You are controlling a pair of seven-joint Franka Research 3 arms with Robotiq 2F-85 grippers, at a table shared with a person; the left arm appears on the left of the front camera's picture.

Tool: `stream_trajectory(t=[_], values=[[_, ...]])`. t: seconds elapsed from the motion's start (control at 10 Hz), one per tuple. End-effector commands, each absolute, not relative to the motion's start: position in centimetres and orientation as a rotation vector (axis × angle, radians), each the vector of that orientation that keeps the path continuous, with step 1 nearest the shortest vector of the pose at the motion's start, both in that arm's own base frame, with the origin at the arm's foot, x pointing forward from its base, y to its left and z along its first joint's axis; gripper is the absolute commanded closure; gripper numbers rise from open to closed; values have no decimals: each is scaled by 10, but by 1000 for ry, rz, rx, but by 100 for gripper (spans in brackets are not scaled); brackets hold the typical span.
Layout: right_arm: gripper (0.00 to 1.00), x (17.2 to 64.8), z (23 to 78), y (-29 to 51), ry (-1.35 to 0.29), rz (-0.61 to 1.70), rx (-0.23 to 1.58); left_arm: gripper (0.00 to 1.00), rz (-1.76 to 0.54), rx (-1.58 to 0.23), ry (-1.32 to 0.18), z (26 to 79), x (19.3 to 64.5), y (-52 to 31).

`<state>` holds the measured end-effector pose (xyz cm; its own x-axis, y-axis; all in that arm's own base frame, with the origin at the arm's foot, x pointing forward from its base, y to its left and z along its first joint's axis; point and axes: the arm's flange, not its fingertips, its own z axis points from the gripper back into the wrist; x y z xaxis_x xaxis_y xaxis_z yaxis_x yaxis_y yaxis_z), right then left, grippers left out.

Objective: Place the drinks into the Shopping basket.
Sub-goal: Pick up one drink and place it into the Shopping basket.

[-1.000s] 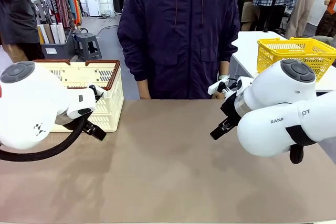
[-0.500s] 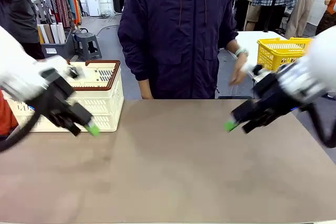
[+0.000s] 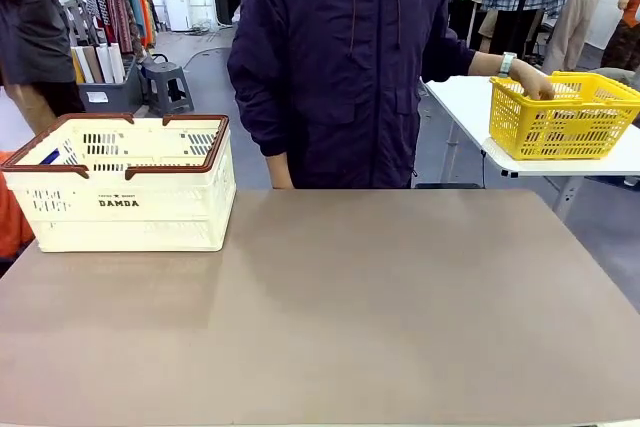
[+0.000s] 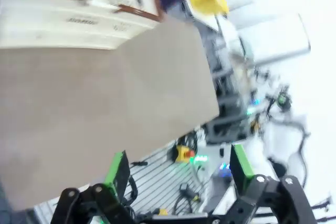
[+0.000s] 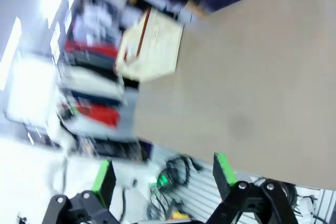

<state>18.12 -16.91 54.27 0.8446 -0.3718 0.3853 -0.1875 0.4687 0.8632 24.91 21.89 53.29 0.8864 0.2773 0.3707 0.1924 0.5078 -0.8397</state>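
The cream-white Shopping basket point(image 3: 125, 187) with brown rim and "DAMDA" on its side stands at the table's far left; it appears too in the left wrist view point(image 4: 79, 9) and, blurred, in the right wrist view point(image 5: 152, 45). No drink cans are in view. My left gripper point(image 4: 176, 169) is open with nothing between its green pads, off the table's near edge. My right gripper point(image 5: 163, 174) is open and bare as well, likewise off the table's edge. The person stands behind the table, with one hand point(image 3: 530, 77) reaching into a yellow basket.
A bright yellow mesh basket point(image 3: 560, 117) sits on a white side table at the far right. The brown tabletop point(image 3: 330, 307) stretches wide and flat. Cables and equipment lie below the table edge in both wrist views.
Both arms have swung back out of the front view. The person's hand has moved from the table's edge over to the yellow basket.
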Motion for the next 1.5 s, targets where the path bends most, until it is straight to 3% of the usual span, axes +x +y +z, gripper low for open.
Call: stream_trajectory(t=[0.0, 0.4, 1.4], values=[[0, 168, 488, -212, -691, -245, 1180, 0, 182, -1152, -550, 494, 256, 253], [0, 161, 457, -238, -736, -385, 1196, 0, 232, -1126, -633, 481, 227, 285], [0, 146, 460, -261, -710, -390, 1199, 0, 265, -1158, -592, 464, 226, 290]])
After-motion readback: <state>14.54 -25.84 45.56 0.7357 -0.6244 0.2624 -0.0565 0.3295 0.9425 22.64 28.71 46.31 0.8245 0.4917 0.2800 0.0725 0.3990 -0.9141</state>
